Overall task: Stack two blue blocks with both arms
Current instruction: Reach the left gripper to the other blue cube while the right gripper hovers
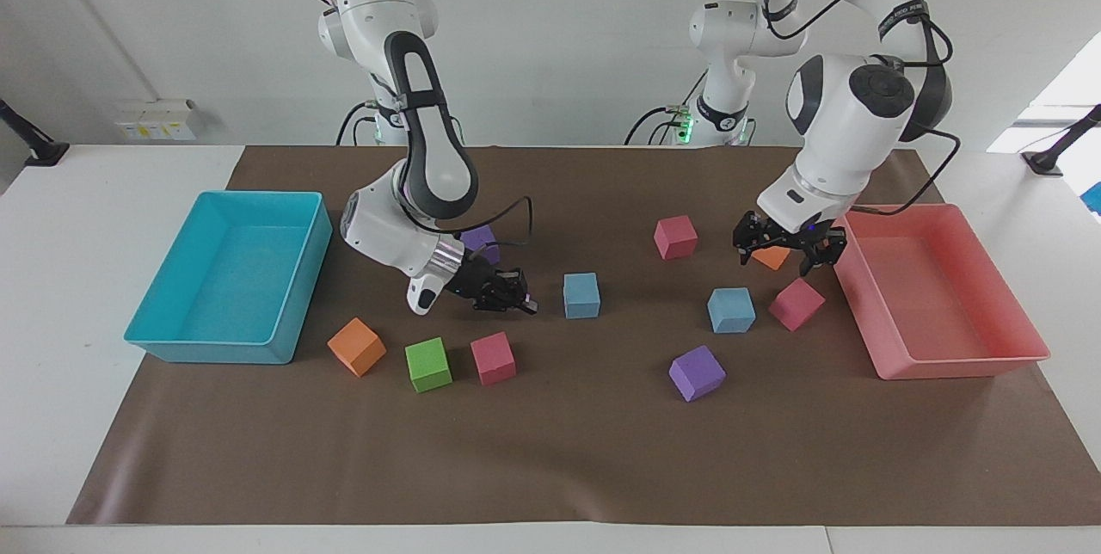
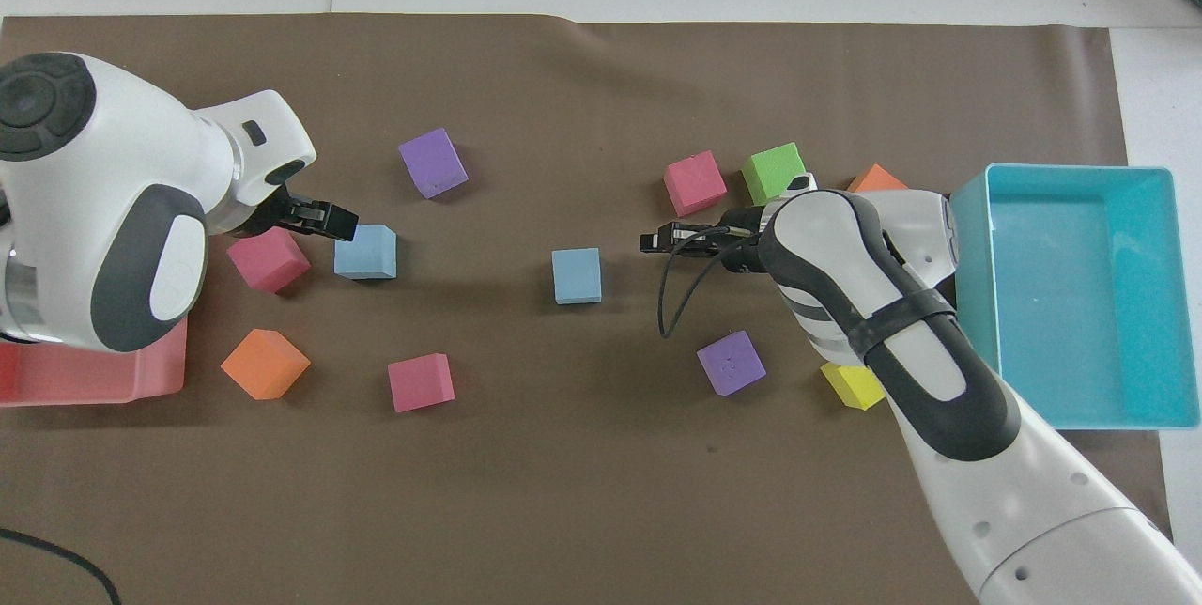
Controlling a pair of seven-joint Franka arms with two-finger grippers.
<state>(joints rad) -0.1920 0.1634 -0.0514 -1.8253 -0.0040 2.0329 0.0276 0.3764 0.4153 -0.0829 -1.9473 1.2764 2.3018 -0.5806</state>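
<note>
Brown mat (image 1: 550, 451) | blue blocks (image 1: 581, 294) (image 1: 731, 310) lie apart mid-mat | right gripper (image 1: 521, 303) low beside one, fingers: cannot tell | left gripper (image 1: 781, 249) spread wide, above the mat near the other

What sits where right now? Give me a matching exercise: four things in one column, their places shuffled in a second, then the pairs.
Things
1. right gripper
2. left gripper
3. yellow block
4. green block

Places
A. between an orange block and a pink block
B. beside a purple block, toward the turquoise tray
C. low beside the middle blue block
D. raised above the blocks by the pink tray

Pairs: 1-C, 2-D, 3-B, 4-A
</note>
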